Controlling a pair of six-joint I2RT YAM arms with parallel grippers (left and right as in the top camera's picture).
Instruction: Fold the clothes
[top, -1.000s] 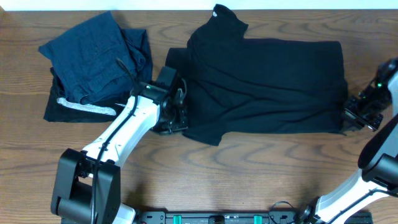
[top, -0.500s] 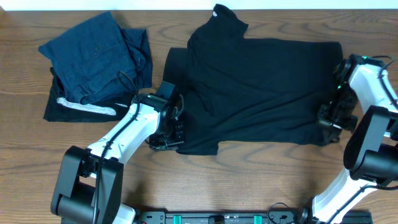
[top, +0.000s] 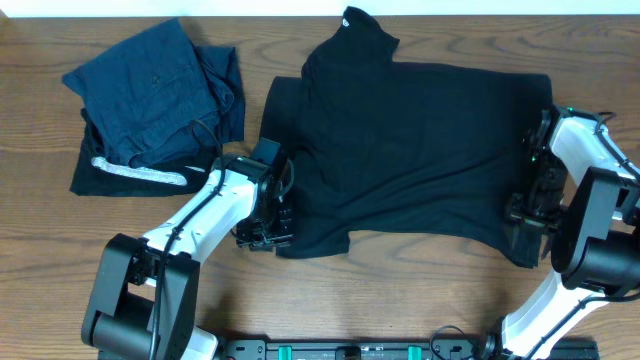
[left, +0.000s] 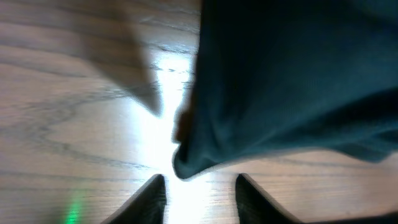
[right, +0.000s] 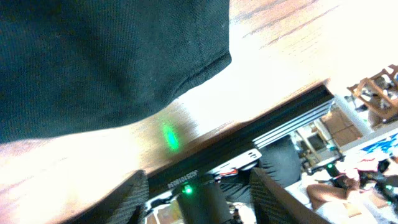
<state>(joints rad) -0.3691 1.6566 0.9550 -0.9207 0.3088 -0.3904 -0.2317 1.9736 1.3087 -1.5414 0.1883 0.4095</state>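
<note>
Nearest the robot, both arms sit low on the counter (top: 400, 290) at the near hem of the black top (top: 420, 150). The left fingers (left: 149, 200) stand apart and empty at the top's near-left corner. The cloth tip lies on the wood just beyond them, not between them. The right fingers (right: 132, 202) are likewise spread with nothing in them at the top's near-right corner, the hem just past their tips.

The top lies spread across the middle of the counter, its body mostly flat and its two near corners reaching toward the robot. A diagonal ridge crosses its left part, and I cannot tell whether that is a sleeve laid over. I read this as laying out and smoothing: no fold through the body shows, so the folding proper is left to do.

At the top's far edge a short sleeve (top: 362, 35) points away, a bit of white showing on it. Just beside the top's left edge, navy garments (top: 150, 90) lie piled over a black striped piece (top: 130, 172).

The overhead view gives this whole layout but hides the left fingers under the wrist. The wrist views show the empty gaps, and the right one also catches the counter's edge with a blurred room beyond.
</note>
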